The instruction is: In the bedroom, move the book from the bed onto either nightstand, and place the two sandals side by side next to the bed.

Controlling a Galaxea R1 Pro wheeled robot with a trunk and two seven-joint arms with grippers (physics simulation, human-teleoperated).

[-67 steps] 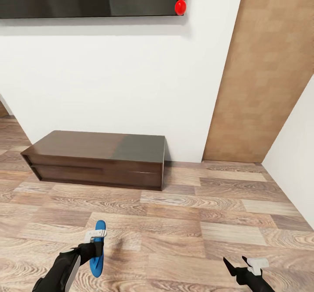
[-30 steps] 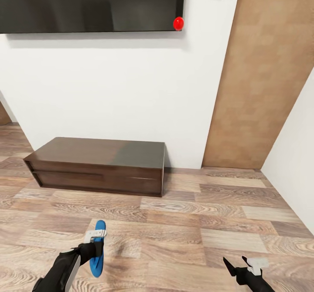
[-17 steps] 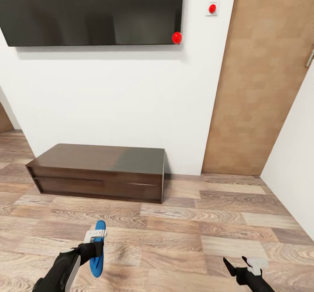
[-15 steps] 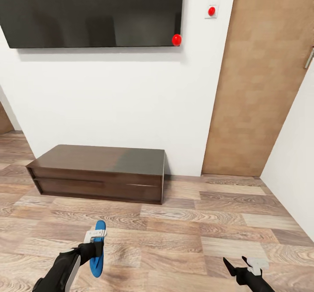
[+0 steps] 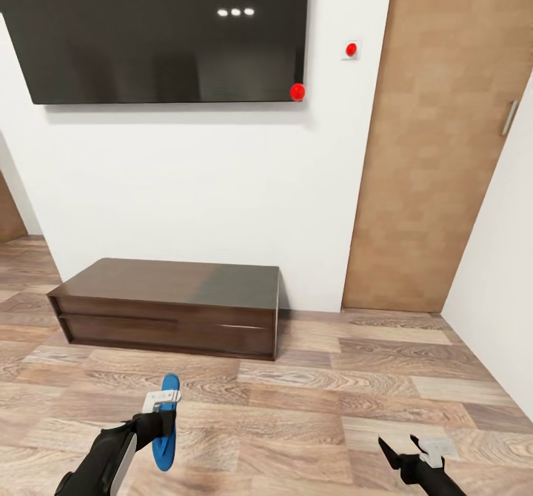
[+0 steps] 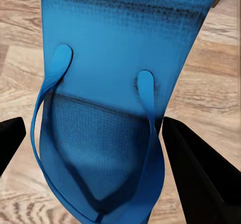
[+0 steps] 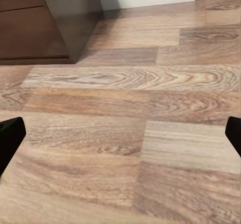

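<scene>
A: Report the condition of the left end effector (image 5: 164,411).

B: Its two black fingers (image 6: 198,169) are closed on a flat, bright blue sandal (image 5: 166,423). In the left wrist view one finger sits at each side edge of the sole, and the blue strap (image 6: 146,113) runs between them over the textured footbed. In the head view the sandal stands on edge, lengthwise up and down, lifted clear of the light brown wood-plank floor (image 5: 311,400).

A: And the right end effector (image 5: 409,454)?

B: Spread wide and empty. The right wrist view shows a black fingertip (image 7: 11,138) at each side edge of the frame, with bare floor planks between them.

A: Position of the sandal relative to the furniture?

B: It hangs low at the robot's left front, near the long, low, dark brown wooden TV bench (image 5: 170,305), which stands against the white wall (image 5: 207,185). The sandal and this unit are apart, with a strip of floor between them.

A: What else does the head view register?

B: A wall-mounted black television screen (image 5: 159,29) above the wooden unit, with a round red marker (image 5: 297,92) at its lower right corner. A small white wall plate with a red button (image 5: 351,49) is just beside the screen. To the right of it stands a tall brown wood-pattern door (image 5: 437,133) with a metal handle (image 5: 509,117).

A: Corner of the wooden unit in the right wrist view?

B: Yes, its dark end panel (image 7: 70,15) shows ahead of the right end effector, well apart from the fingertips.
</scene>
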